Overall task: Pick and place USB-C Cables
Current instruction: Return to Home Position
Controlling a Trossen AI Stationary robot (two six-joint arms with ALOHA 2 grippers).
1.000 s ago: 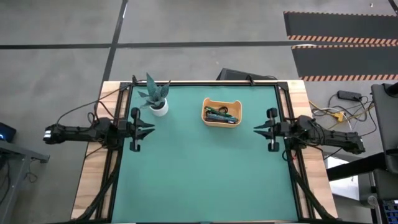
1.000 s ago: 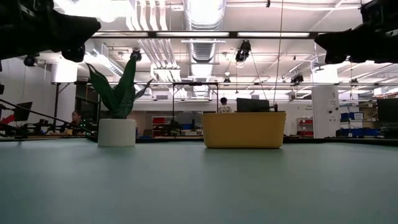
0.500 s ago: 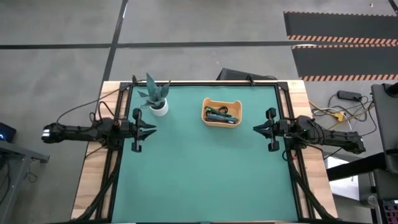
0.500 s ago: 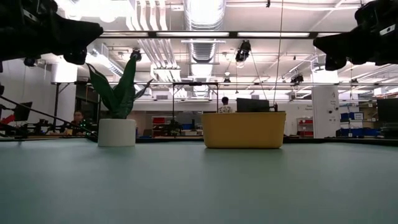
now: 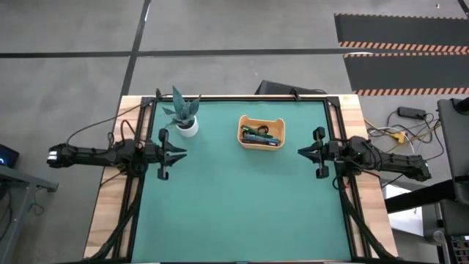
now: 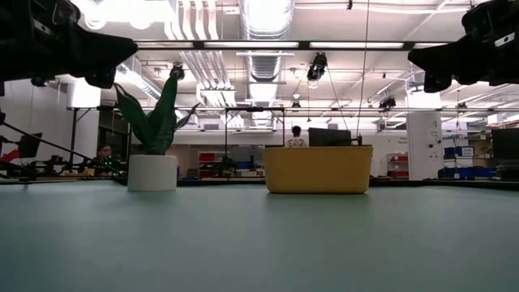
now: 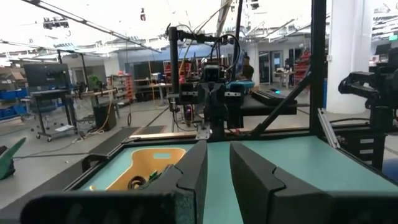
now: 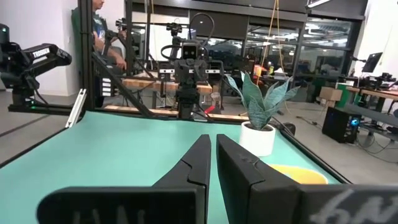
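Note:
The USB-C cables lie as small green, dark blue and teal bundles inside the orange tray at the far middle of the table. In the left wrist view a few of them show over the tray's rim. My left gripper hovers near the table's left edge, pointing right, its fingers a narrow gap apart. My right gripper hovers near the right edge, pointing left, shut. Both stand high above the table in the low view and hold nothing.
A potted plant in a white pot stands on the table's far left, left of the tray. A black frame runs along the table's edges. Bare teal mat spreads between and in front of the grippers.
My left gripper has sunk a little toward the table, hardly moving across. The right arm, the tray and the plant have kept still.

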